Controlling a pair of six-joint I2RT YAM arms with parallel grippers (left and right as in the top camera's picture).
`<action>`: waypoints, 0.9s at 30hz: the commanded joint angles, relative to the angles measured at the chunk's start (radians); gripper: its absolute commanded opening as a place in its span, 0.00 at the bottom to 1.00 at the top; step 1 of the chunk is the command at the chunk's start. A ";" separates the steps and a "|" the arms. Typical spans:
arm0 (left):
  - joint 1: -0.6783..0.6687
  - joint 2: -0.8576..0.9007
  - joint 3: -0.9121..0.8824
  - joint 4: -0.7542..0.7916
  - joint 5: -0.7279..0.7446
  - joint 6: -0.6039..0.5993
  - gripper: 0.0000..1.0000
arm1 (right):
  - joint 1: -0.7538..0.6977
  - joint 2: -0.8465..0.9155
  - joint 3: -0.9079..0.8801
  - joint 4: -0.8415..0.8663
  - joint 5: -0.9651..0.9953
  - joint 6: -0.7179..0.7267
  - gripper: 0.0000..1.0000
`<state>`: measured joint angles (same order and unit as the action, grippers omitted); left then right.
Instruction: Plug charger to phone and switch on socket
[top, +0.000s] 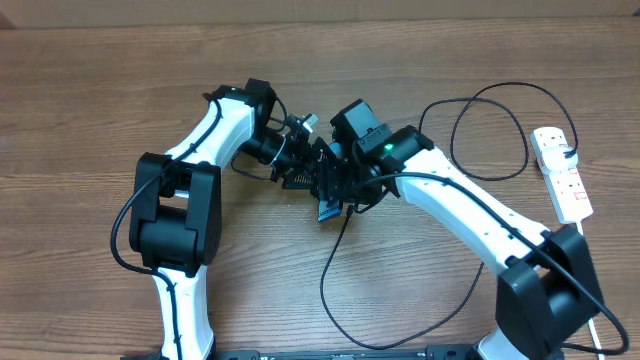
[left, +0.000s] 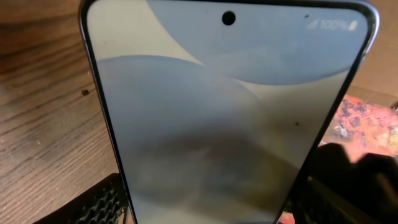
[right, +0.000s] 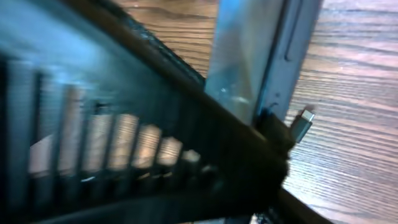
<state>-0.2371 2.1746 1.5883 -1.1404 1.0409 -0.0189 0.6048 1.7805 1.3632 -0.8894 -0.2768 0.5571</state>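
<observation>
Clamping the phone (left: 217, 112), the left gripper (top: 300, 170) faced the right gripper (top: 345, 195) mid-table. The latter was still open, the charger (right: 303, 122) on the table below.

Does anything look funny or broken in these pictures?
Nothing looks broken or spilled. One odd bit: the phone is up in the air, and the charger lies on the table below with its shiny tip sticking out, not plugged in. The right wrist picture is blurry, so small details are hard to tell.
</observation>
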 joint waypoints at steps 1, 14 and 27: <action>0.002 -0.037 0.000 -0.010 0.077 0.024 0.71 | -0.003 0.023 0.011 0.027 0.048 0.050 0.55; 0.002 -0.037 0.000 -0.003 0.075 0.024 0.72 | -0.003 0.023 0.011 0.050 0.048 0.050 0.08; 0.002 -0.037 0.000 -0.010 0.079 0.063 0.96 | -0.029 0.016 0.013 0.050 0.037 0.036 0.04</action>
<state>-0.2199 2.1746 1.5883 -1.1328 1.0695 -0.0181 0.6018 1.7985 1.3624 -0.8654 -0.2516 0.6003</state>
